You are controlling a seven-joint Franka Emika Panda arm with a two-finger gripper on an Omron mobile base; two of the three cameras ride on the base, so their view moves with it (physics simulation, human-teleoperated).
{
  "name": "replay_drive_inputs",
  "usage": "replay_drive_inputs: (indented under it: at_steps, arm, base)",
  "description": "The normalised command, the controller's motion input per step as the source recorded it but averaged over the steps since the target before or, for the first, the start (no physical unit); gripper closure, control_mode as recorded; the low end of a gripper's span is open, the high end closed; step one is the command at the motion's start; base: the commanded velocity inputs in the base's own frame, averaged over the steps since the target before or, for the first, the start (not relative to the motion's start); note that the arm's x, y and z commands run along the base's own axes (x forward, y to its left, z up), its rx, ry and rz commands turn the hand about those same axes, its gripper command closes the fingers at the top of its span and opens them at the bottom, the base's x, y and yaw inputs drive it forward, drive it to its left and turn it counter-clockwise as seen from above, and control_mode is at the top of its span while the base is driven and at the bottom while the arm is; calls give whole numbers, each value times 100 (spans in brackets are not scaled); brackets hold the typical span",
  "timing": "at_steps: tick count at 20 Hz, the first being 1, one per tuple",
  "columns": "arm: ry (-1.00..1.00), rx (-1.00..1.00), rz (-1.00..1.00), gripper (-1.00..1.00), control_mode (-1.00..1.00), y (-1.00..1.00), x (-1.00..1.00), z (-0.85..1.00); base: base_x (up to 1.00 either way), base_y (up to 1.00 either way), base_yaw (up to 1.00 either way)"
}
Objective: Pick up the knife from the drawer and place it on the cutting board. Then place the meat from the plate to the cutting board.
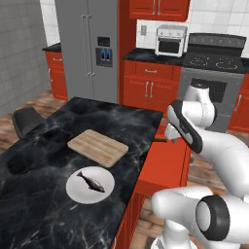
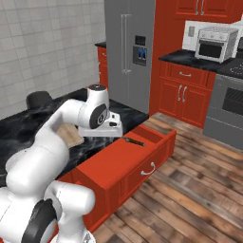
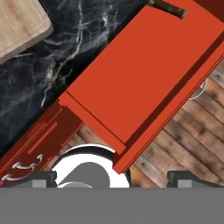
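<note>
The drawer (image 2: 137, 156) is standing pulled wide open from the island, its flat red front panel facing the wooden floor and its red inside showing. The knife (image 2: 134, 141), slim with a dark handle, is lying flat inside the drawer near its far end. The cutting board (image 1: 98, 147), light tan with rounded corners, is lying flat on the black marbled counter. Just beside it, the round white plate (image 1: 73, 187) is carrying the meat (image 1: 91, 182), a small dark grey fish lying on its side

Red-orange drawer (image 3: 144, 74); tan grained cutting board (image 1: 97, 147); white plate (image 1: 78, 190); knife (image 2: 133, 140) seemingly dark.
</note>
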Motion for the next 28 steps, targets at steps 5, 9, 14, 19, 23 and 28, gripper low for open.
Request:
replay_drive_inputs:
  at_steps: [5, 9, 14, 19, 23, 28]
  arm:
    - [0, 0, 6, -100, -100, -46, 5, -54]
    - [0, -2, 3, -100, -100, -14, 27, -32]
    - [3, 0, 10, -100, -100, -9, 35, -38]
    - [0, -1, 12, -100, -100, -3, 28, -37]
    - [0, -4, 9, -100, -100, 0, 35, -45]
    - [0, -8, 6, -100, -100, 1, 25, -48]
  base:
    - [0, 0, 0]
    - [0, 0, 0]
    - [0, 0, 0]
    - [0, 0, 0]
    - [0, 0, 0]
    - [0, 0, 0]
